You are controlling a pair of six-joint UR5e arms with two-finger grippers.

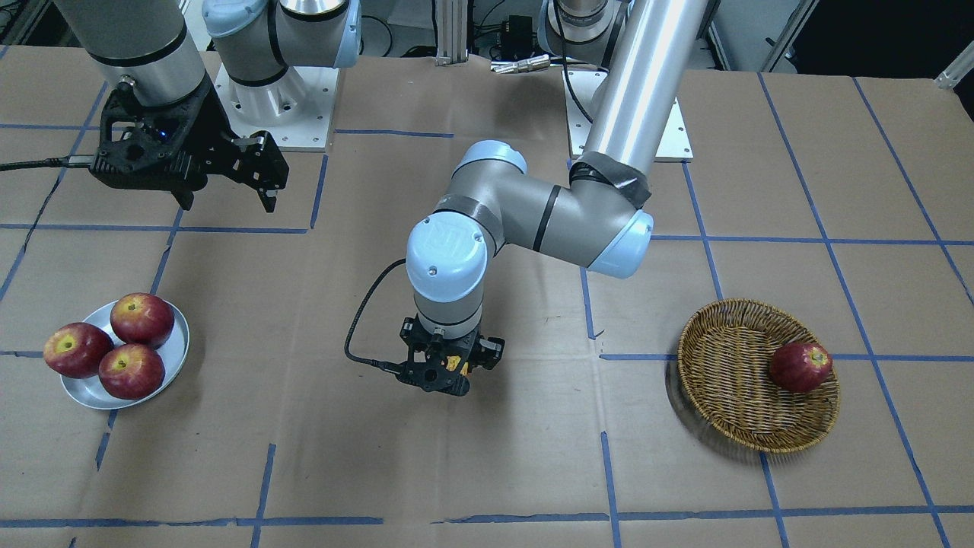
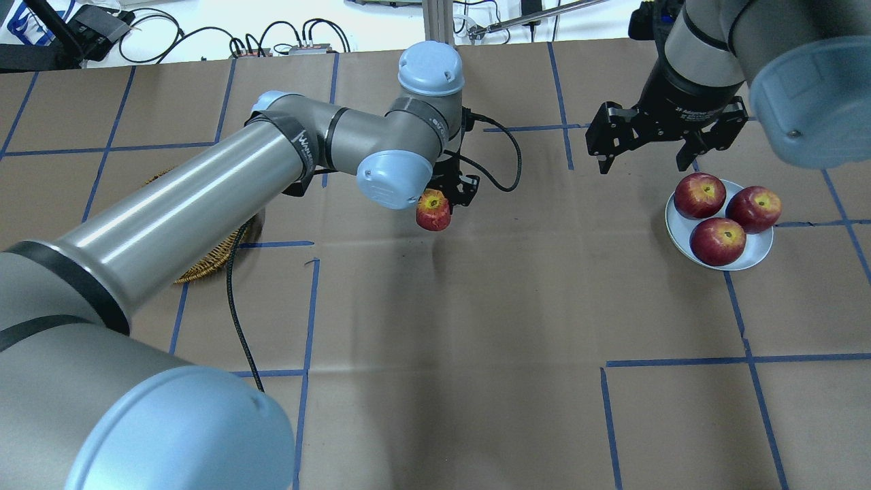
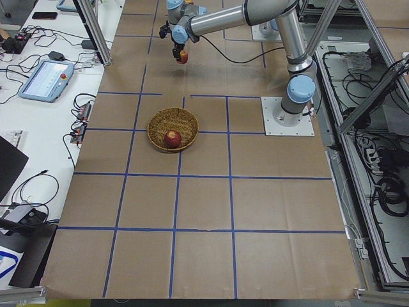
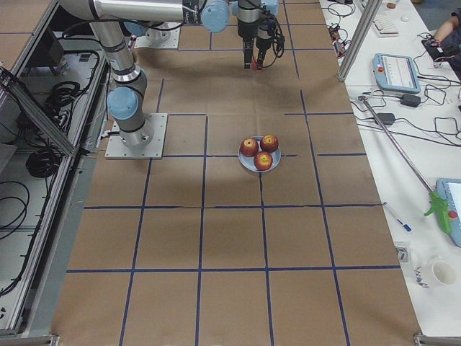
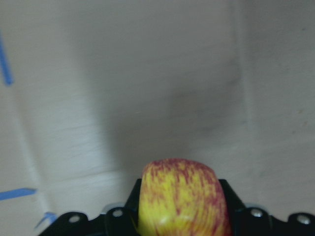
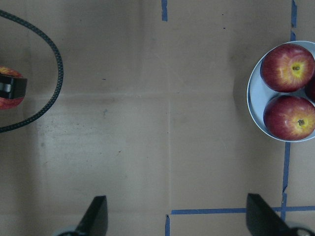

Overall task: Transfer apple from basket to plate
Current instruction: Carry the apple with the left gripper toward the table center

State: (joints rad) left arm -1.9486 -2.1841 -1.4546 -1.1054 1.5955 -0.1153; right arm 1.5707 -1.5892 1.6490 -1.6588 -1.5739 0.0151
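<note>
My left gripper (image 1: 450, 368) is shut on the yellow-and-red streaked apple (image 2: 433, 209) and holds it above the bare middle of the table; the apple fills the bottom of the left wrist view (image 5: 181, 196). The wicker basket (image 1: 729, 365) lies off to my left, largely hidden by my left arm in the overhead view (image 2: 204, 267). The silver plate (image 2: 675, 226) lies to my right with three dark red apples on it. My right gripper (image 2: 642, 165) hangs open and empty just beyond the plate.
One dark red apple (image 1: 800, 366) lies in the basket. The three dark red apples (image 1: 131, 371) fill most of the plate. A black cable (image 2: 507, 160) loops from my left wrist. Blue tape lines cross the brown table cover.
</note>
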